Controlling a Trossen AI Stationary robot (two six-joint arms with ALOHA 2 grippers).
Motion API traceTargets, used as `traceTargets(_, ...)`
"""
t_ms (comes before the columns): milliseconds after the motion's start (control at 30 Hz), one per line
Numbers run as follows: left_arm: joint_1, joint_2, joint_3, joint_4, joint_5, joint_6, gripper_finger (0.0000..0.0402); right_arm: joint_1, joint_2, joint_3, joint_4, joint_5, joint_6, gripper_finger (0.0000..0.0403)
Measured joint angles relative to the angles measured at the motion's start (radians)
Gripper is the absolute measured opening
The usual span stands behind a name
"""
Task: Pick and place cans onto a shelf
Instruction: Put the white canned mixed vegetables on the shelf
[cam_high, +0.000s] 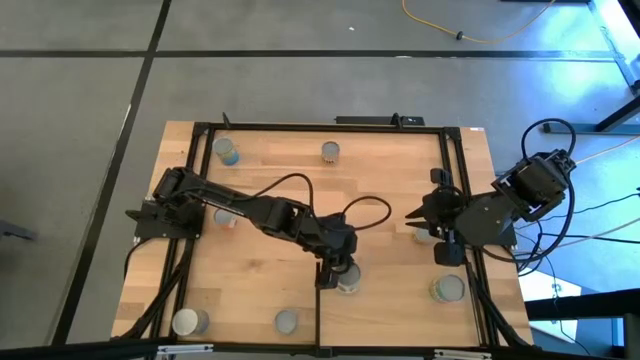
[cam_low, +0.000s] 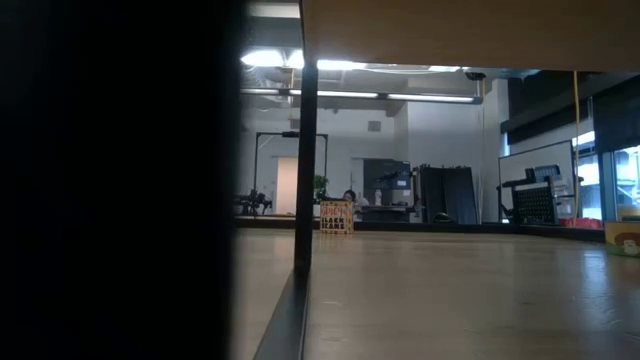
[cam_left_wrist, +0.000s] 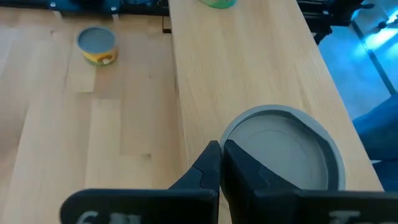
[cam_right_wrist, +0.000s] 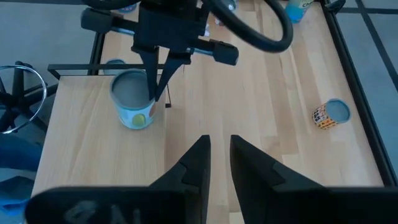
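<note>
The small cylindrical tin with a grey round top and a pale blue and yellow label (cam_right_wrist: 132, 106) stands upright on the flat panel of pale plain wood with a thin dark edge strip (cam_high: 400, 300), the shelf. It sits close to the shelf's 9 o'clock edge, at about 6 o'clock from the table's middle in the high view. The left gripper (cam_high: 337, 273) is right at this can's 10 o'clock side. Its fingers (cam_left_wrist: 233, 163) are pressed shut against each other, with nothing between them. In the right wrist view their tips look to be touching the can's rim, not gripping it.

By my reading, this can is already placed, and the step in hand is either a nudge or the end of the placing. The next move calls for lifting the shut fingers straight clear without tipping the can, then going for one of the cans off the shelf, such as the grey-topped yellow-labelled tin (cam_left_wrist: 96, 45) on the striped plank tabletop (cam_high: 270, 170).

The right gripper (cam_high: 413, 214) waits at 2 o'clock from the can, its fingers narrowly apart and empty.
</note>
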Motion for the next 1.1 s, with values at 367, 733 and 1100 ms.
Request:
traceTargets(367,-0.001,0.000,0.000,0.001,-0.009,-0.002,0.0028,0.000,0.000,0.000,0.000,0.000,0.003,0.0065)
traceTargets(733,-0.002,0.000,0.000,0.015,-0.009,0.001,0.0035,0.000,0.000,0.000,0.000,0.000,0.004,0.0065)
traceTargets(1100,-0.018,-0.012,-0.002,0.026,-0.007,0.003,0.0035,0.000,0.000,0.000,0.001,-0.002,0.008,0.0065)
